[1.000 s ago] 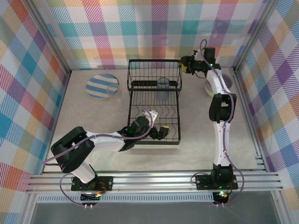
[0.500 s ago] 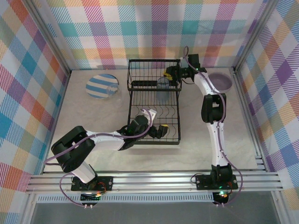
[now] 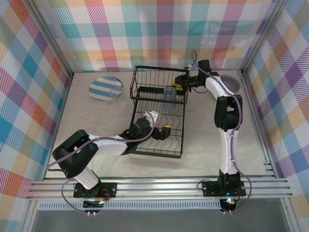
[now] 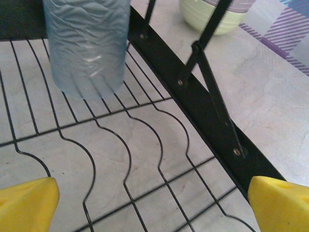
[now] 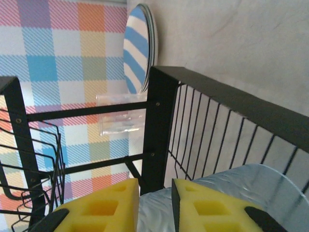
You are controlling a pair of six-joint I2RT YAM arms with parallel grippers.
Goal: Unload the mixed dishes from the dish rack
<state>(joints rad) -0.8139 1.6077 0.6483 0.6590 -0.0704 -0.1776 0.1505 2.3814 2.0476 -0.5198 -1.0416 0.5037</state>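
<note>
Overhead from behind arms (image 3: 108, 144), wrist views close, sharing dish rack (image 4: 207, 118) and tumbler (image 4: 87, 48)

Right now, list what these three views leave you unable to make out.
Translucent grey-blue tumbler: top edge of the left wrist view cuts off its upper part.
Pale green bowl: same view, cut by the top edge, crossed by the black wire dish rack's strut.
Lavender bowl: top view, partly covered by the right arm.
Right gripper: right wrist view, its yellow fingers hide whether it pinches the tumbler.

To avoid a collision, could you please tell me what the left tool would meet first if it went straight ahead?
Probably the dish rack's wavy wire base, with the tumbler standing farther on; depth is unclear.
</note>
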